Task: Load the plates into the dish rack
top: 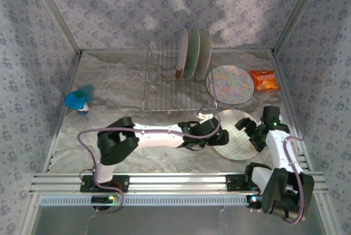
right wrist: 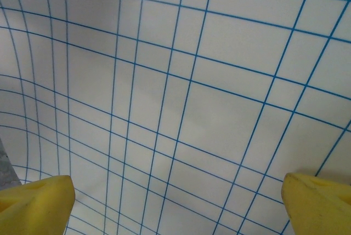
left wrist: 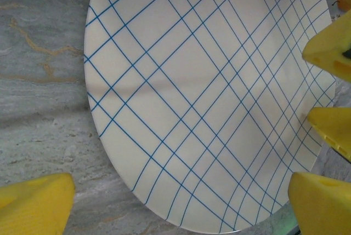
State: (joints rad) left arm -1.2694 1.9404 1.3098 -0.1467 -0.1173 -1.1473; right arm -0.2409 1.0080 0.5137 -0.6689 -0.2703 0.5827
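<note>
On marbled tabletop (left wrist: 33, 109): round, smooth blue-plaid plate (left wrist: 208, 98).

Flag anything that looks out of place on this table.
An orange snack packet lies at the far right, beside the floral plate. It looks odd as food packaging among dishes. Nothing looks spilled or broken.

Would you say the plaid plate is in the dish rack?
Out: the plaid plate lies on the table, nearer than the dish rack.
</note>
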